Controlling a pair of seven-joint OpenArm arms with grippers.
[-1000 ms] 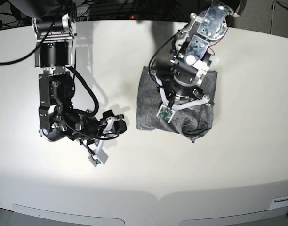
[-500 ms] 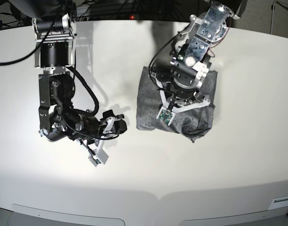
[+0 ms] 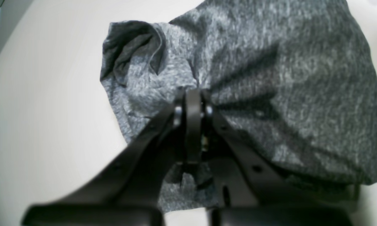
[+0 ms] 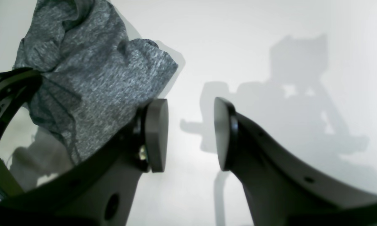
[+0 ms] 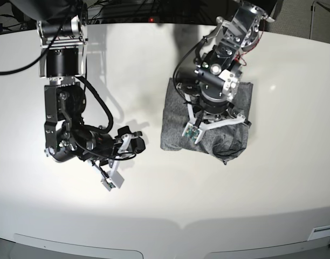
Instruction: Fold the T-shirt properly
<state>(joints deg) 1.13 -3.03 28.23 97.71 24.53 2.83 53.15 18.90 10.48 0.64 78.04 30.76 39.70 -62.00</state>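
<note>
Left hand (image 3: 193,103) clamped tight on a pinch of the T-shirt (image 3: 270,78), fingers (image 3: 193,125) pressed together with grey cloth gathered into creases right at the tips. Seen from the base view, same hand (image 5: 211,116) down on top of the shirt (image 5: 173,121), arm leaning in from the far edge of the desk (image 5: 294,178). Shirt bunched into a rough folded block on the desk's right half in that view, dark heathered grey, one corner rumpled and hanging loose at the near right. In the left wrist view, a curled flap of fabric standing up at the upper left, desk bare beside it.

Right hand (image 4: 190,135) parted, nothing between the two pads (image 4: 155,135), only pale desk and shadow in the gap. Hovering low over the desk in the base view (image 5: 114,167), well apart from the shirt. In the right wrist view, part of the shirt (image 4: 91,72) visible at upper left.
</note>
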